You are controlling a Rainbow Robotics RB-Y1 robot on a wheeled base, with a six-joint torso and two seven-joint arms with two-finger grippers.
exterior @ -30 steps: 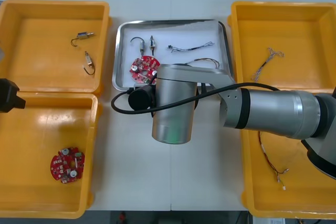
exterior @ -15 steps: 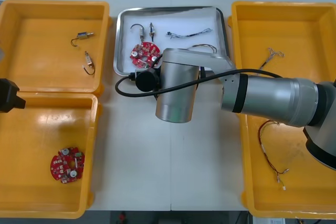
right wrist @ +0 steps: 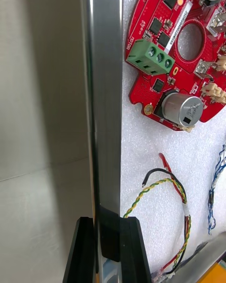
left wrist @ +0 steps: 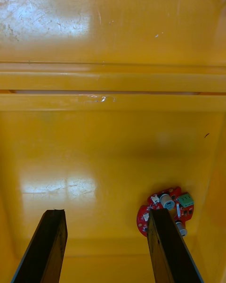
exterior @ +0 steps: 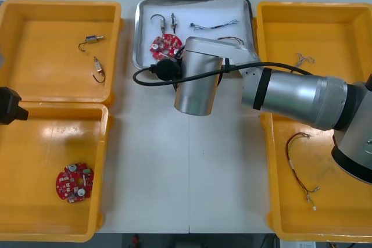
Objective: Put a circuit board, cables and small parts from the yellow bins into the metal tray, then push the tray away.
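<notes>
Fingers [right wrist: 84,245] of the right hand [right wrist: 107,221] clamp the near rim of the metal tray [exterior: 138,33], which lies far back on the surface [exterior: 151,166], holding a red circuit board [right wrist: 174,42]. Left hand [left wrist: 106,212] hangs spread over the near-left yellow bin [left wrist: 113,170].

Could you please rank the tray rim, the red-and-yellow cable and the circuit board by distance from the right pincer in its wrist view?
1. Tray rim, clamped in the right pincer.
2. Red-and-yellow cable, just inside the rim.
3. Board, beyond the cable.
</notes>
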